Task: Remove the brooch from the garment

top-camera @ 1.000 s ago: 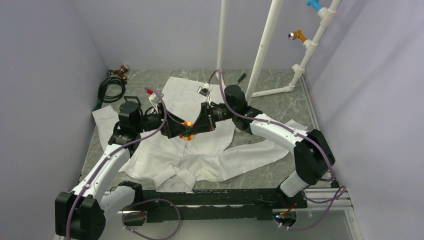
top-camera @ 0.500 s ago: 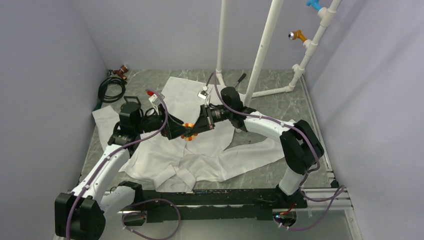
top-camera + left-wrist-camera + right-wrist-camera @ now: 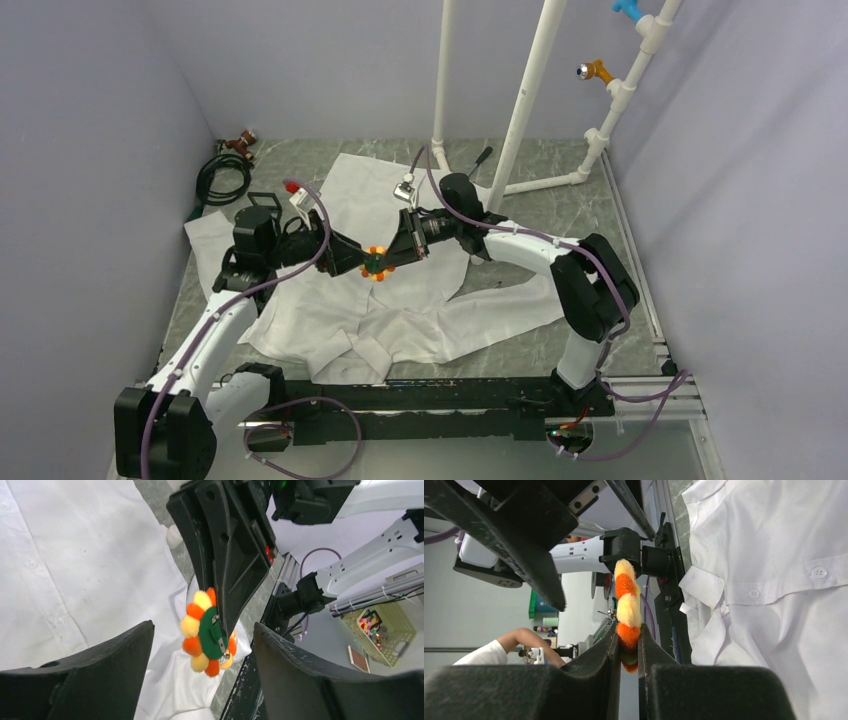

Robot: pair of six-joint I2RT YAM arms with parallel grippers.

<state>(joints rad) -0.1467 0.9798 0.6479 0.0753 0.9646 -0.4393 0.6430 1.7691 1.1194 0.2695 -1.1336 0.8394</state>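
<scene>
White garment (image 3: 320, 315) lies spread over the worktop (image 3: 560, 195). Our left claw (image 3: 350, 258) stands spread, a finger on either side of the brooch (image 3: 206, 632), touching nothing. Just right of it, our right claw (image 3: 627, 635) pinches the brooch edge-on, seemingly clear of the cloth. The right arm has it, so we judge the lift away falls to that arm.
</scene>
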